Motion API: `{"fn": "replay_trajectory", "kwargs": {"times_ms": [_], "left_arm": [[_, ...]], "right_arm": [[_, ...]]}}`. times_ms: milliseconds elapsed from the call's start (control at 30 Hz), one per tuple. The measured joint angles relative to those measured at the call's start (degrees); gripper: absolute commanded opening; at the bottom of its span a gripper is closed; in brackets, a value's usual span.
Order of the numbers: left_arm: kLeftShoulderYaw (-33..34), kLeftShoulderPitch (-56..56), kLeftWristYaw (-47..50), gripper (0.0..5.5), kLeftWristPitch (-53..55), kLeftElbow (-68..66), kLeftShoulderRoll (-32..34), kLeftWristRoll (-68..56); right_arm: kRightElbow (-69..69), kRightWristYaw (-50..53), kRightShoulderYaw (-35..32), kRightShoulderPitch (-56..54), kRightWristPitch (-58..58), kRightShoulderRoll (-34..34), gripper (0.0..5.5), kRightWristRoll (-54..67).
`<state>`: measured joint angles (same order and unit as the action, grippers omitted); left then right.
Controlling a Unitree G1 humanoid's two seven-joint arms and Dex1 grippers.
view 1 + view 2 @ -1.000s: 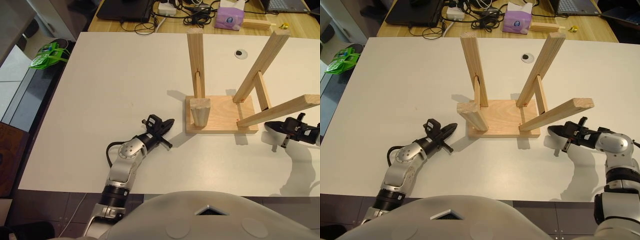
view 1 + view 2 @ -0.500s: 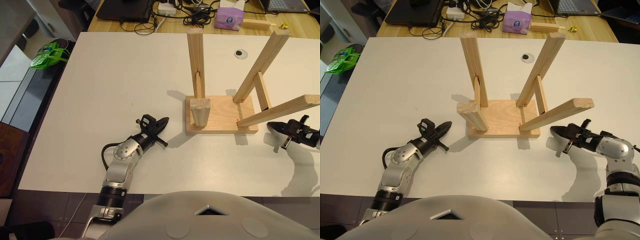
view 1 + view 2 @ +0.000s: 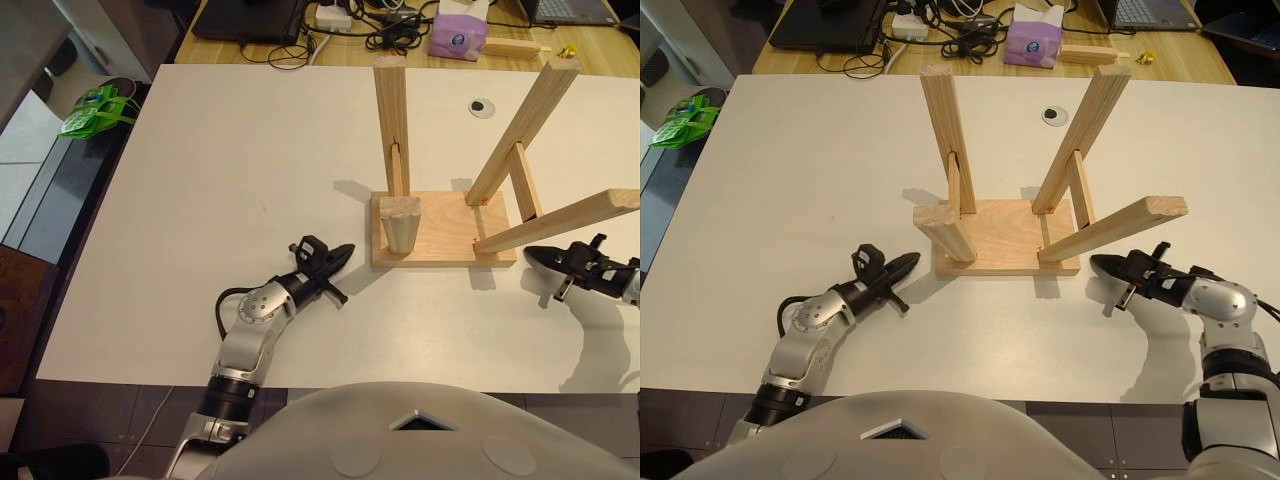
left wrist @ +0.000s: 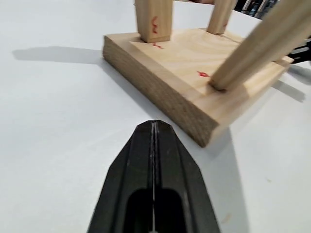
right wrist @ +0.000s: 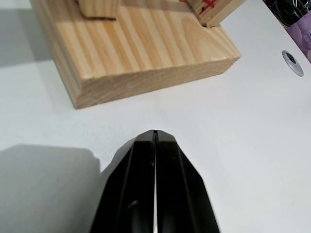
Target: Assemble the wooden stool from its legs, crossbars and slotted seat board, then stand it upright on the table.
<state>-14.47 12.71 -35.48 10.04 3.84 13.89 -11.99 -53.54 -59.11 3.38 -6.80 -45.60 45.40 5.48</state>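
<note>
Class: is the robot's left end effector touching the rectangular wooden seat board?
Apart. Left wrist view shows white table between the left end effector and the seat board.

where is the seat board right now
In the head views the seat board lies flat on the white table, right of centre, legs sticking up, between the left gripper and the right gripper.

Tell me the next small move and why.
Probably move the left end effector right, up to the seat board's edge: it is shut and empty, just short of the pale wooden seat board, which lies flat with its square wooden legs pointing up, so it needs flipping upright.
</note>
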Motion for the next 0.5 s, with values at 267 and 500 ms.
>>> {"fn": "replay_trajectory", "kwargs": {"times_ms": [267,500], "left_arm": [[-1.29,0.86,-1.62,0.03,2.53,1.97,1.53,-0.53],[-1.65,0.65,-1.35,0.03,2.84,2.29,1.39,-0.48]], "right_arm": [[4.02,-4.24,0.99,1.48,3.46,-0.03,0.0,2.08],[14.61,-7.92,1.07,6.3,10.73,2.83,0.0,4.3]]}}
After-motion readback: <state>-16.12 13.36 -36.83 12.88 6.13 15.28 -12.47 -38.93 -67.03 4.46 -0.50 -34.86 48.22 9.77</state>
